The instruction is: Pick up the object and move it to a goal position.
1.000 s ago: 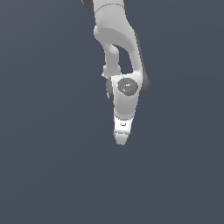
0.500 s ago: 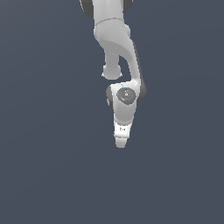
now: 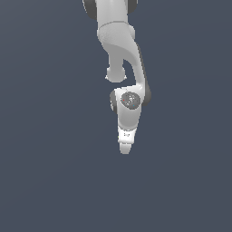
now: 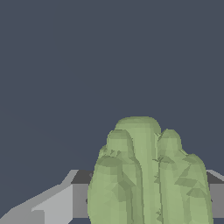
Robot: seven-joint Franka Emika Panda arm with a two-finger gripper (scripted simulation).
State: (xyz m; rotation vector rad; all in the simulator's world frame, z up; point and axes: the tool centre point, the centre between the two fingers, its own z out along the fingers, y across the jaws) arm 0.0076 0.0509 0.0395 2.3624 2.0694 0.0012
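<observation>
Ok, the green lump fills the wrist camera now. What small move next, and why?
Probably securing the grip, then a short, slow lift off the floor. In the wrist view the olive-green lumpy object sits between the claw's fingers, apparently gripped. The exterior view hides it behind the claw, and no goal marker shows, so I cannot judge the direction after that.

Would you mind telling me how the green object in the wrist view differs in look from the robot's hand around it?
Colour: the object is mottled olive-green, while the hand is white and grey with dark pads. Surface: the object is lumpy and faceted, whereas the hand has flat, smooth faces. Position: the object sits in the middle, and the hand's fingers flank it on both sides. In the exterior view the hand shows, but the object is hidden. The hand has come down to the object, which still rests on the plain dark floor.
</observation>
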